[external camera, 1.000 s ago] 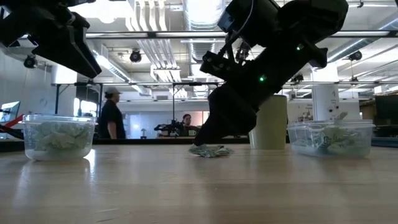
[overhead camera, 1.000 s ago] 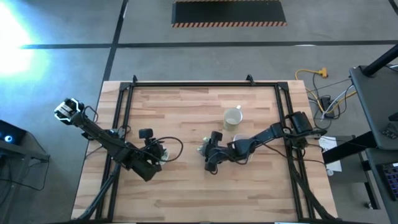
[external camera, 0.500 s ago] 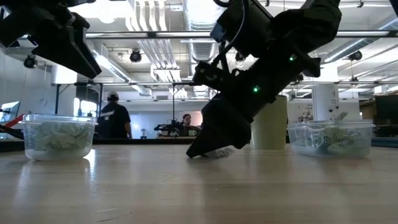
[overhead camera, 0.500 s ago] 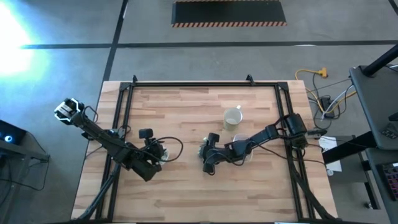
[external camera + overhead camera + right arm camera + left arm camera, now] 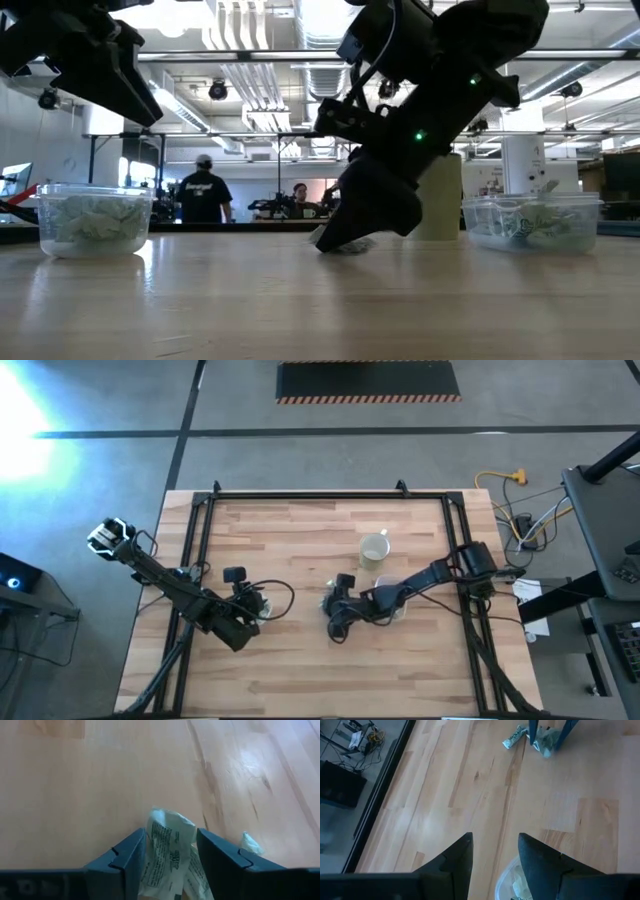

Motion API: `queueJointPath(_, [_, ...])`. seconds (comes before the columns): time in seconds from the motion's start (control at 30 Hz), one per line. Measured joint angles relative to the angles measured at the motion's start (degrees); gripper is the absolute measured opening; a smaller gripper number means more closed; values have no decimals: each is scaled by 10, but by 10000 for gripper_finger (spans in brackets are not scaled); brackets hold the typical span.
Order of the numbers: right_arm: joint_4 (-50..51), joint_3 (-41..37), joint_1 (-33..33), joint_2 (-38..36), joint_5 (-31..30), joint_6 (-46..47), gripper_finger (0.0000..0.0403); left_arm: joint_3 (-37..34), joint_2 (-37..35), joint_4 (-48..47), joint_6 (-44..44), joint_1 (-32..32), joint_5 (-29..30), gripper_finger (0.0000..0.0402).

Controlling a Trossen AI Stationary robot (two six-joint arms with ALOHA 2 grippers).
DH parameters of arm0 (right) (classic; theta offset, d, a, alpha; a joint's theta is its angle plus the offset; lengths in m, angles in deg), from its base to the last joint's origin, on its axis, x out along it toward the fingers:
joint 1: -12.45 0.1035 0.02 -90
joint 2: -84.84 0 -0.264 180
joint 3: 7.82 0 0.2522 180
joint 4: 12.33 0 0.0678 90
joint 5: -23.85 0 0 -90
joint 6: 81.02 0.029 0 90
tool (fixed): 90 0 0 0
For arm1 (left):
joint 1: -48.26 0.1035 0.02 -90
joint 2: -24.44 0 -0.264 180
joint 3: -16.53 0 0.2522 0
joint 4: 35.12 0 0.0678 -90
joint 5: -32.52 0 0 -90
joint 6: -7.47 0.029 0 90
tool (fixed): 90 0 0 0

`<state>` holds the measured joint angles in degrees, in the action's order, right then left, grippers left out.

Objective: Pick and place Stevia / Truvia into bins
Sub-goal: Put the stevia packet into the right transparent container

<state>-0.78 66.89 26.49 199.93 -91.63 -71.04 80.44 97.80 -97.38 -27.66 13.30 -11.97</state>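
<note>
A crumpled pale green and white packet point(image 5: 167, 851) sits between the right end effector point(image 5: 169, 857) fingers. Another small packet point(image 5: 250, 843) lies just beside it.

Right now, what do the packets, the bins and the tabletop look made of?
Packets: thin printed paper, matte, creased between the right pincer's fingers.
Bins: clear plastic, probably thin and glossy; the packets inside show through the walls.
Tabletop: pale wood planks, visible grain and seams, with a slight sheen that suggests a sealed finish.
</note>
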Motion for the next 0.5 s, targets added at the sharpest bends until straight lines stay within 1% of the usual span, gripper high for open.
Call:
queueJointPath(0.23, [27, 4, 5, -5, 0, -7, 132, 0, 0, 0, 0, 0, 0, 141])
queueJointPath(0.5, [25, 7, 8, -6, 0, -37, 58, 0, 0, 0, 0, 0, 0, 141])
